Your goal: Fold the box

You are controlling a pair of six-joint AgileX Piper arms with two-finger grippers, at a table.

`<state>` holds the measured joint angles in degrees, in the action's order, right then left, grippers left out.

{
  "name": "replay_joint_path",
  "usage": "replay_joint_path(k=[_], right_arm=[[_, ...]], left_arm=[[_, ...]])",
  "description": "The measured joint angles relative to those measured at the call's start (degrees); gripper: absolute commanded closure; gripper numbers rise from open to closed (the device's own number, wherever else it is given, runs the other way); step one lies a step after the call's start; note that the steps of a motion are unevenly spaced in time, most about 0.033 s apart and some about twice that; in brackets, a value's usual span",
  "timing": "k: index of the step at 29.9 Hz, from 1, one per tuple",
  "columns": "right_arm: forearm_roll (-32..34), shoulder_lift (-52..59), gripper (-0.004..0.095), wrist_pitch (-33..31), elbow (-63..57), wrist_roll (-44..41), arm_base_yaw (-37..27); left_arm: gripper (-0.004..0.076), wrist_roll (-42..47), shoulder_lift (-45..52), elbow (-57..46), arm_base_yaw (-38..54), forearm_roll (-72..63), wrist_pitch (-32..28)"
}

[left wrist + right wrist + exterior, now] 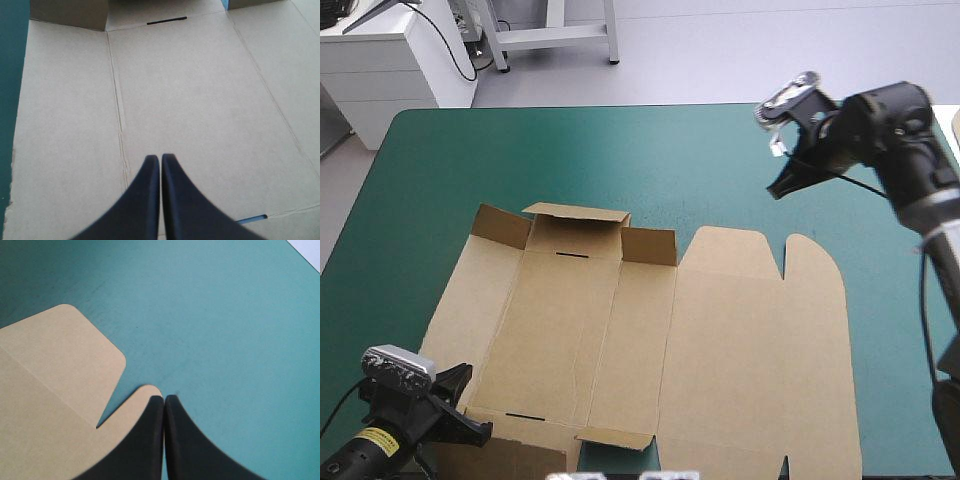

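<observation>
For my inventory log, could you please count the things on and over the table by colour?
Brown: 1, the box.
Black: 2, the left claw and the right claw, both shut.
Teal-green: 1, the table cover.
Total: 4.

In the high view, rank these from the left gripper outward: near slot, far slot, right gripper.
1. Near slot, beside the left gripper, on the box's near side.
2. Far slot, on the box's far side.
3. Right gripper, raised at the far right, off the box.
</observation>
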<state>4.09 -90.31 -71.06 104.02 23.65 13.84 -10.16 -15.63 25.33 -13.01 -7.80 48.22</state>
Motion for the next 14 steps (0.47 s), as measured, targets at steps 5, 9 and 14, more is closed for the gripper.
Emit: replay_joint_path(k=[5,9,14], right_arm=[[-5.98,10.93,0.0929,-0.31,-11.28,-0.87,-10.77],[-10.22,19.04,0.0929,-0.22,-22.39,-0.87,-17.44],[-13.78,30.12,0.0929,3.22,-36.73,-1.38,-21.06]], left_arm=[[0.0731,0.0,0.0,0.0,0.0,0.05,0.0],[0.0731,0.43,-1.13,0.07,0.0,0.05,0.0],[0.0731,0.75,-6.82,2.95,0.0,0.19,0.18]])
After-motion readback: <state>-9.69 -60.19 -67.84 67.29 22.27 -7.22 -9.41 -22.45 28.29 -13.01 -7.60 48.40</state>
